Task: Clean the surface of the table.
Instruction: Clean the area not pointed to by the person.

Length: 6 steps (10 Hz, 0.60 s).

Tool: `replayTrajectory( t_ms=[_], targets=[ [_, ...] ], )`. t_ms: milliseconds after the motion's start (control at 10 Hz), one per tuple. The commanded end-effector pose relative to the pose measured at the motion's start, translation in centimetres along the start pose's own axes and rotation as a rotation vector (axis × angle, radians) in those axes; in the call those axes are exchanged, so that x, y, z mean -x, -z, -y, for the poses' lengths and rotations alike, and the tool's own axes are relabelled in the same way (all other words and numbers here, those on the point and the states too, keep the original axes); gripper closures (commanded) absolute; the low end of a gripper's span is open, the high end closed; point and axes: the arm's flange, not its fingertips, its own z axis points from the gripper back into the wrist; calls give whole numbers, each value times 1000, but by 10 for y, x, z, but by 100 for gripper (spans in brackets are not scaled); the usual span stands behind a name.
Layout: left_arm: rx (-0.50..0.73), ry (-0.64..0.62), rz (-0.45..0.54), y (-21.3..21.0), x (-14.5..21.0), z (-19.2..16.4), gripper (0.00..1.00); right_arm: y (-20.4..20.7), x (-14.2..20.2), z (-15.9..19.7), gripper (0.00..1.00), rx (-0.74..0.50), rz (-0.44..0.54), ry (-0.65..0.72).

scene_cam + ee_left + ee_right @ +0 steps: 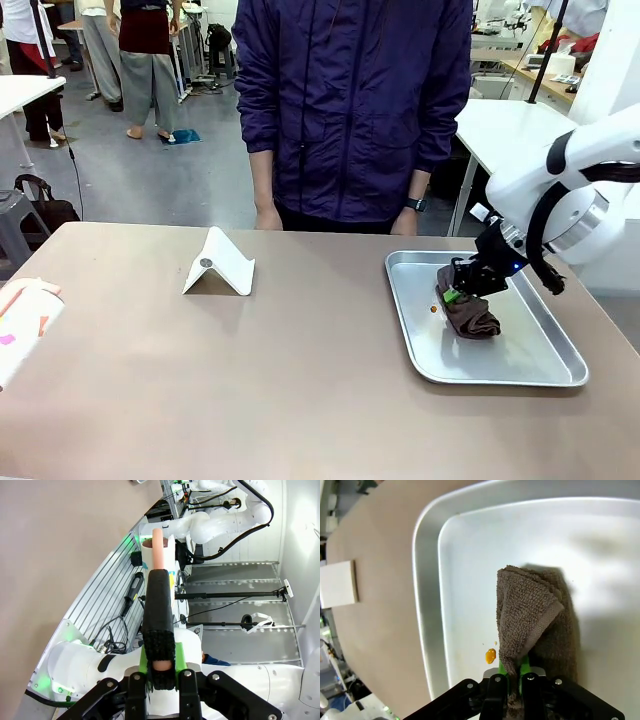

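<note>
On the table (250, 380), over a tray (520, 352), right fingers (502, 672) pinch a brown towel (527, 610) (orange spot (490, 655) beside it); left fingers (180, 656) clamp a black-sleeved stick (157, 615).

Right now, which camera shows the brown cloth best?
The right wrist view: the brown cloth is close, pinched in the right tool, on the tray. The front view shows it small. The left wrist view faces the brush in the left tool.

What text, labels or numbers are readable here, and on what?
None readable.
White stand: grey round mark, no lettering.
Patterned white item at the table left edge: too blurred to read.
Metal tray, brown cloth: no print.
Black tool in left gripper: no print.
</note>
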Motion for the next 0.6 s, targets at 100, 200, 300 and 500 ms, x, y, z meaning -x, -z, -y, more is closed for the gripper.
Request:
replayTrajectory(
  t_ms=[100,200,300,500],
  targets=[
    [4,-12,3,-3,1,4,78,19,-3,-24,92,-122,-19,-99],
    [4,-12,3,-3,1,4,78,21,-3,-26,92,-129,-21,-106],
    [4,-12,3,-3,1,4,78,21,-3,-28,92,-135,-22,-109],
    [4,-12,3,-3,1,4,78,28,0,-41,92,-185,-47,-157]
  ],
)
